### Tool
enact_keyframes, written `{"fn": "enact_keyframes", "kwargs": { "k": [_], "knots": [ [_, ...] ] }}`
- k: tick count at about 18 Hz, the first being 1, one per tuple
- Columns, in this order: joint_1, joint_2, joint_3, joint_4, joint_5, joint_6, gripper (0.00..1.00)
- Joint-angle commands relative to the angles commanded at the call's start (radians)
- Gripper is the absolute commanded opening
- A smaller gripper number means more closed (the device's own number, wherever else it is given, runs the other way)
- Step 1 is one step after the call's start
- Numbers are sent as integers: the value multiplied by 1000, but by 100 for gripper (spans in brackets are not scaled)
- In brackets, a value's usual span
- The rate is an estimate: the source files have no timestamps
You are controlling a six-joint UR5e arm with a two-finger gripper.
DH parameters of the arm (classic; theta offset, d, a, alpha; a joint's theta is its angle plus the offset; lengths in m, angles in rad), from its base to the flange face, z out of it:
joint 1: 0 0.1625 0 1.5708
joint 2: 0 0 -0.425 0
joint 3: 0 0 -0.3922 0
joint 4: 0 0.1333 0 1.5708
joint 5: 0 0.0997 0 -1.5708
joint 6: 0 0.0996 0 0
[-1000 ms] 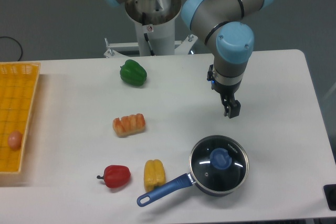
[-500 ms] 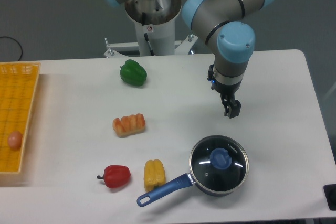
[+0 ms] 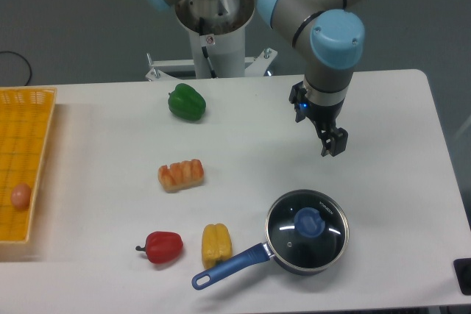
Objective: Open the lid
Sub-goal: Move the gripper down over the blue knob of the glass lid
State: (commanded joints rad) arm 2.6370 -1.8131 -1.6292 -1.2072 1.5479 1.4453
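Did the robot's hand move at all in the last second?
Yes. The hand has drifted slightly right and up in the picture, judged against the lid, which has stayed put on the saucepan.

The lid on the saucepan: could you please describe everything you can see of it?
The round clear glass lid with a thin metal rim lies flat and closed on the dark saucepan with the blue handle, covering its whole mouth. A blue knob sits at its centre, and light glints on the glass. Only the saucepan touches it; the two-finger gripper hangs apart, farther back.
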Motion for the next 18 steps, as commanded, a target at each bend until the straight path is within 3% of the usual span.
{"fn": "enact_keyframes", "kwargs": {
  "k": [3,8,13,18],
  "knots": [
    [-32,-41,35,6,-17,-78,100],
    [-86,-149,150,43,-17,-115,100],
    [-86,-195,180,126,-12,-106,100],
    [-86,-259,233,146,-6,-102,100]
  ]
}}
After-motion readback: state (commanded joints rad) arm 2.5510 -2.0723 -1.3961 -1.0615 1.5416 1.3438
